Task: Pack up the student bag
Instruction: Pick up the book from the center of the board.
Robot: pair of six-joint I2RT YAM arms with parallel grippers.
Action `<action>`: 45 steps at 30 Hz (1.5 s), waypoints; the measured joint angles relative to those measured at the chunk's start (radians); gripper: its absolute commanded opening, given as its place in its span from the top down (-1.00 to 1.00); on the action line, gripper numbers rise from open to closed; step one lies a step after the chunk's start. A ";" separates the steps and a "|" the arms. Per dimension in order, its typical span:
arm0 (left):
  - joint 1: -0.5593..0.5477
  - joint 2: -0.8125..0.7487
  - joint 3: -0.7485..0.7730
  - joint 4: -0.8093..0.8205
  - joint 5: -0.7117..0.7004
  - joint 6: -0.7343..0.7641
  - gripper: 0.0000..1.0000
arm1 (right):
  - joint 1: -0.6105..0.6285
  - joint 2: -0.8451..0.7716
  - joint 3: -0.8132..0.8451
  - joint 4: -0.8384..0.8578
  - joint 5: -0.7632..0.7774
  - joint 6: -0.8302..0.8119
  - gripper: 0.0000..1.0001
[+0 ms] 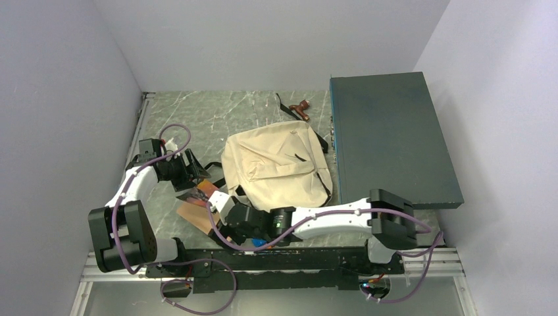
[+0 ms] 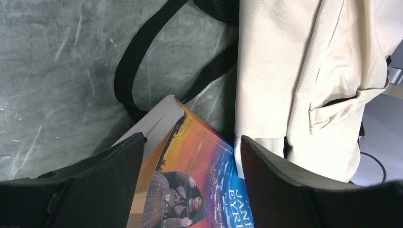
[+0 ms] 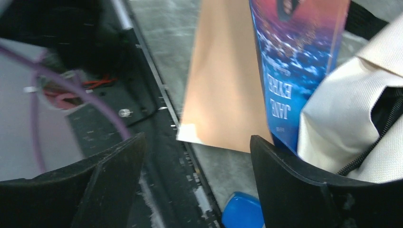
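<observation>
op: where's the student bag?

spotter: your student bag (image 1: 273, 161) lies flat about mid-table on the marbled table (image 1: 191, 115), front pocket up. it is just beside the dark teal box (image 1: 391, 138) on its right. a black strap (image 2: 138, 52) loops out over the table on the bag's left side, and a brown strap end (image 1: 301, 108) lies past its far edge.

op: and the claws?

spotter: your left gripper (image 2: 192, 140) is released, jaws spread wide over a corner of the jane eyre book (image 2: 204, 175). that book lies on the table with one edge against the bag's cloth. i can't tell whether a pad touches it. your right gripper (image 3: 197, 138) is released too, jaws wide with nothing clamped between them. it hangs low at the near end of the bag, over the same book and a plain tan cover (image 3: 218, 85) beside it. i can't tell you whether that cover is a second book. a small blue thing (image 3: 242, 213) sits near the table's front edge, under that claw.
</observation>
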 measured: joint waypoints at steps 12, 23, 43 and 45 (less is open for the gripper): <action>0.000 0.010 0.000 0.001 0.002 0.007 -0.33 | 0.055 -0.121 0.007 -0.019 -0.090 -0.025 -0.68; 0.000 -0.050 0.004 -0.008 0.056 0.004 -0.24 | -0.101 0.007 0.204 -0.088 -0.046 -0.005 -0.65; -0.027 0.146 0.151 -0.088 -0.108 0.025 -0.88 | -0.080 0.195 0.108 -0.124 0.026 0.074 0.18; -0.048 0.204 0.177 -0.074 -0.109 0.034 -0.87 | -0.080 0.193 0.095 -0.106 0.024 0.083 0.21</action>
